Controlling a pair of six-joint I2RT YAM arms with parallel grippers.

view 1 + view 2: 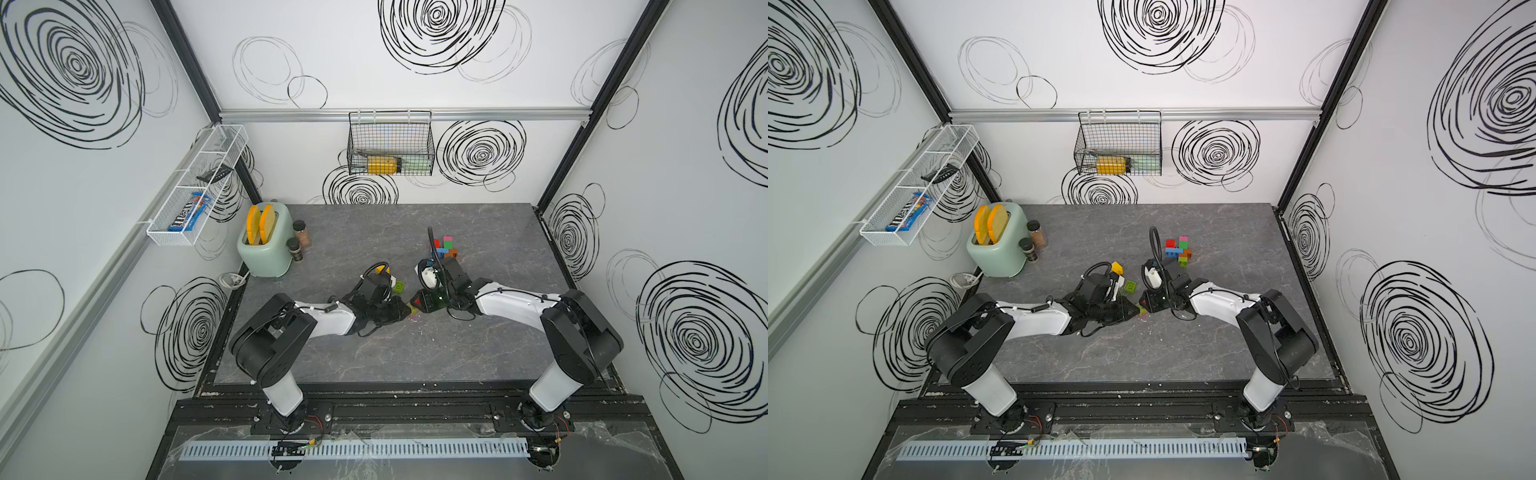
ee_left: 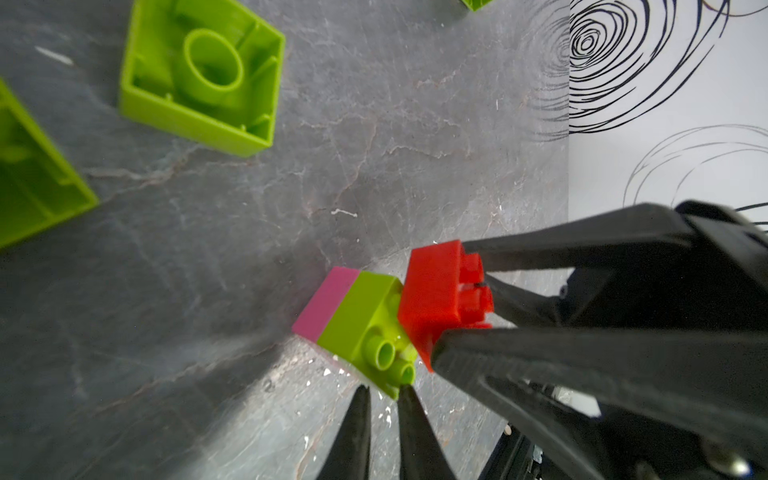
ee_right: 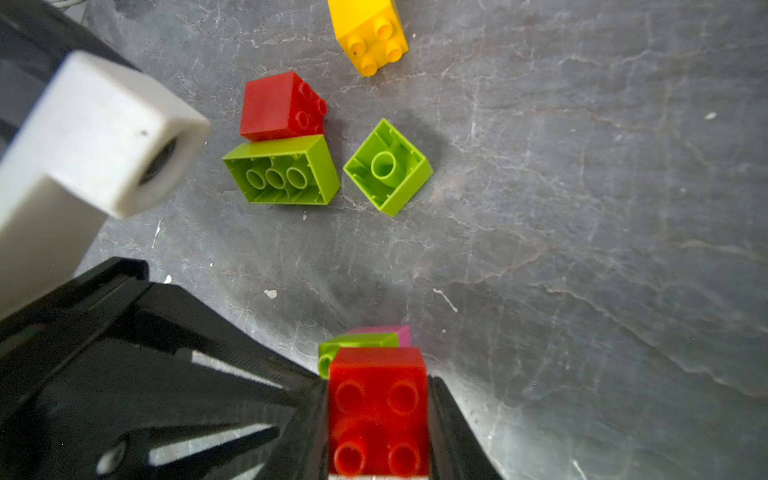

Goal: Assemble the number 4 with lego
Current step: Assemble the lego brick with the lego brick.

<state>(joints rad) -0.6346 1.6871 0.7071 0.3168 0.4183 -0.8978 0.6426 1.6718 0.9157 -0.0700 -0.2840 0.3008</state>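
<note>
- at mid-table, what's standing?
- pink brick (image 2: 326, 307) on the table (image 1: 457, 353), lime brick (image 2: 361, 320) stacked on it. both top views show this stack (image 1: 1143, 312) as a small lime-pink spot near the table's middle.
- right gripper (image 3: 378, 386)?
- clamped on a red brick (image 3: 378, 411), one finger on each side wall, studs facing its own camera. jaws stand brick-wide apart, tight on the plastic.
- where's that brick against the stack?
- over the lime brick's studded face, covering part of it. two lime studs show bare beside it. seated or only touching: cannot tell.
- left gripper (image 2: 384, 390)?
- closed down to a narrow slit. tips sit at a corner of the lime brick's studded face, one tip touching it. whether it nips that corner: cannot tell.
- what else is loose?
- a few pieces just past both grippers, toward the back wall (image 1: 415, 158). lime square (image 3: 388, 166) and lime oblong (image 3: 282, 170), both hollow side up, close together, not touching. second red brick (image 3: 282, 108) on its side, touching the oblong. yellow brick (image 3: 370, 37) a bit farther out.
- anything else?
- cluster (image 1: 444, 247) of red, pink, blue, green and orange bricks farther back, beyond the right gripper, well apart from the stack.
</note>
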